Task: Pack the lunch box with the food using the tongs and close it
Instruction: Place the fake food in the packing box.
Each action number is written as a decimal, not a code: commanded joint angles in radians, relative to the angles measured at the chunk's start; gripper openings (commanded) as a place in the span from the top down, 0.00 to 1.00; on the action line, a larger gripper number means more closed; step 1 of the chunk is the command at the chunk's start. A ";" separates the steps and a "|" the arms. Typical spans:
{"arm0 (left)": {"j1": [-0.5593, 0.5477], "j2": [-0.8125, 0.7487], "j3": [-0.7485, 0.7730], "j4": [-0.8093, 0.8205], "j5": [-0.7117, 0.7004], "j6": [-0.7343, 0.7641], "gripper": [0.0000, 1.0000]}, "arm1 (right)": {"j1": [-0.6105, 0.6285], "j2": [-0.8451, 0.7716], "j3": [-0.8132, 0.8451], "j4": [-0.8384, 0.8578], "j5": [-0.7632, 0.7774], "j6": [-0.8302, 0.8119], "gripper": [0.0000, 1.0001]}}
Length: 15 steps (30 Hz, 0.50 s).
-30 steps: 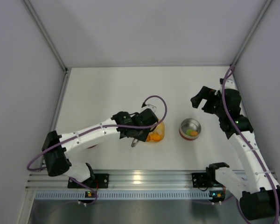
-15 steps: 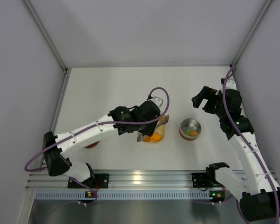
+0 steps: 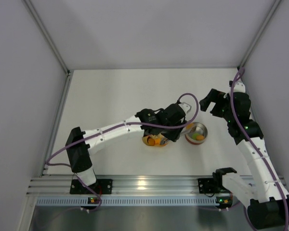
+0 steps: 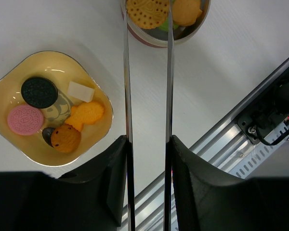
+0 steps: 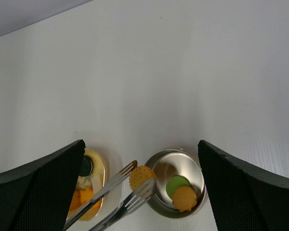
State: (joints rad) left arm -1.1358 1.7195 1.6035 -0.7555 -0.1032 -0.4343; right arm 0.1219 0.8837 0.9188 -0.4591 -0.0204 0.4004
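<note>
Left gripper is squeezing the tongs partway shut. Ahead of its fingers, the tips are pinching a waffled yellow biscuit, seemingly over the lunch box rim, likely for dropping in. Right gripper is hanging wide open, empty.

The silver tongs hold a yellow biscuit at the rim of the open lunch box. A green piece and an orange piece lie inside.

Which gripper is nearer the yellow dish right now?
Left. The left gripper hangs just beside the yellow dish, toward the lunch box; the right gripper sits beyond the lunch box, farther off.
</note>
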 commanded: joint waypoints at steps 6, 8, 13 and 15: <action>-0.007 0.041 0.056 0.091 0.039 0.031 0.61 | -0.001 -0.014 0.046 -0.013 0.016 -0.017 0.01; -0.007 0.045 0.056 0.096 0.043 0.035 0.61 | -0.001 -0.014 0.045 -0.012 0.016 -0.017 0.01; -0.007 0.052 0.059 0.102 0.048 0.039 0.59 | -0.001 -0.014 0.041 -0.010 0.014 -0.017 0.01; -0.007 0.054 0.061 0.102 0.046 0.037 0.55 | -0.001 -0.015 0.041 -0.009 0.014 -0.017 0.00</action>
State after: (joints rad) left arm -1.1381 1.7767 1.6173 -0.7200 -0.0666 -0.4114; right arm 0.1223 0.8837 0.9188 -0.4603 -0.0185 0.3996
